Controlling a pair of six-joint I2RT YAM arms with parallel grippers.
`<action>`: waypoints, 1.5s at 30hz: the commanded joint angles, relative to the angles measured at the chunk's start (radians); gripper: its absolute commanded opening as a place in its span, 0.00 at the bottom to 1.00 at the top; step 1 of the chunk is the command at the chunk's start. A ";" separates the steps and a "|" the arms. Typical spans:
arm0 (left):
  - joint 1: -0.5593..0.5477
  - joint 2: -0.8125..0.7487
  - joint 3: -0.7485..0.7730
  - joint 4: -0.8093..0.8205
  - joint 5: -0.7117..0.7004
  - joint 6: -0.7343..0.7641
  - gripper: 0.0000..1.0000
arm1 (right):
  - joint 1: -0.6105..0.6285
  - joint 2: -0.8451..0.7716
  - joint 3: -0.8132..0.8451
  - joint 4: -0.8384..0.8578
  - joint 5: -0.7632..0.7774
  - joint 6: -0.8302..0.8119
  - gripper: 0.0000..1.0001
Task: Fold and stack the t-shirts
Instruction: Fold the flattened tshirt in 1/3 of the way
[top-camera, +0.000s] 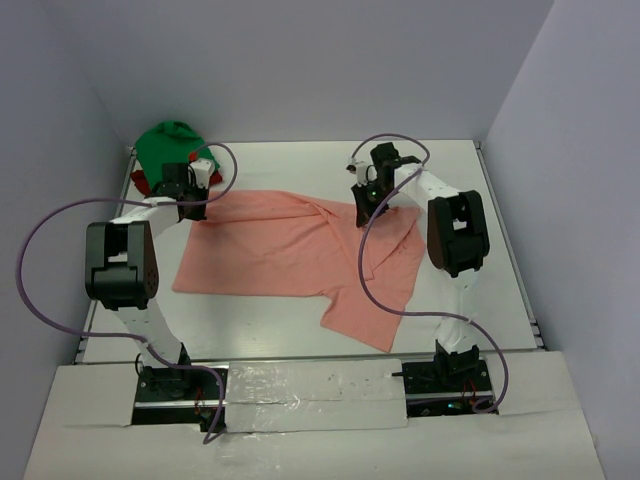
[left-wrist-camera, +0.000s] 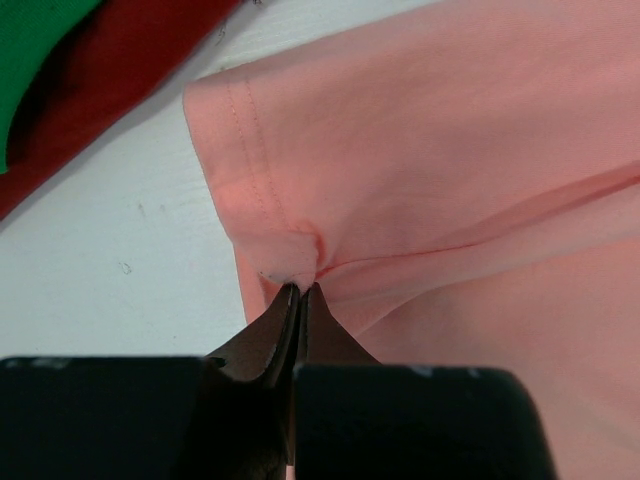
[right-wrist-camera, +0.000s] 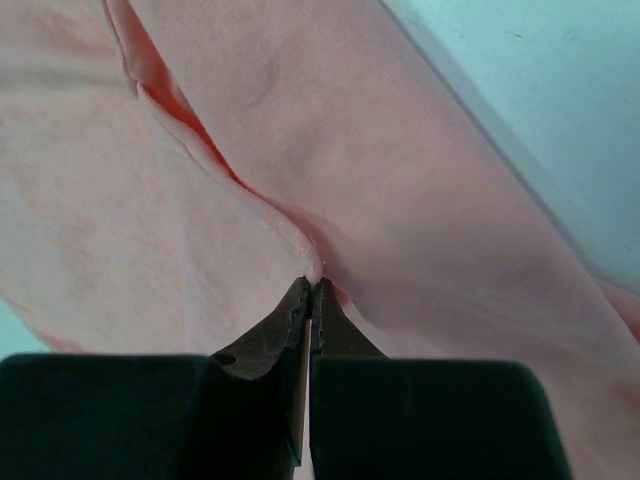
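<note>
The salmon-pink t-shirt (top-camera: 290, 250) lies spread across the middle of the table, its right part folded over and rumpled. My left gripper (top-camera: 192, 205) is shut on its far left edge, pinching cloth by the bottom hem (left-wrist-camera: 290, 270). My right gripper (top-camera: 362, 205) is shut on a fold of the same shirt (right-wrist-camera: 318, 268) at its far right. The bright green t-shirt (top-camera: 168, 145) lies bunched in the far left corner, with the dark red t-shirt (top-camera: 142, 183) partly under it; both show in the left wrist view, green (left-wrist-camera: 30, 40) and red (left-wrist-camera: 110, 70).
The white table (top-camera: 480, 290) is walled on three sides. Purple cables loop from both arms over the table. A raised white ledge (top-camera: 310, 385) runs along the near edge between the arm bases.
</note>
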 joint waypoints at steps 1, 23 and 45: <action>0.006 -0.036 0.021 0.024 -0.002 0.020 0.00 | -0.012 -0.048 0.007 -0.026 0.035 -0.016 0.00; 0.069 -0.031 0.056 -0.002 0.010 0.053 0.00 | -0.025 -0.071 0.387 -0.216 0.146 -0.053 0.00; 0.070 -0.023 0.057 -0.043 0.009 0.092 0.00 | 0.044 -0.134 0.282 -0.357 0.077 -0.104 0.00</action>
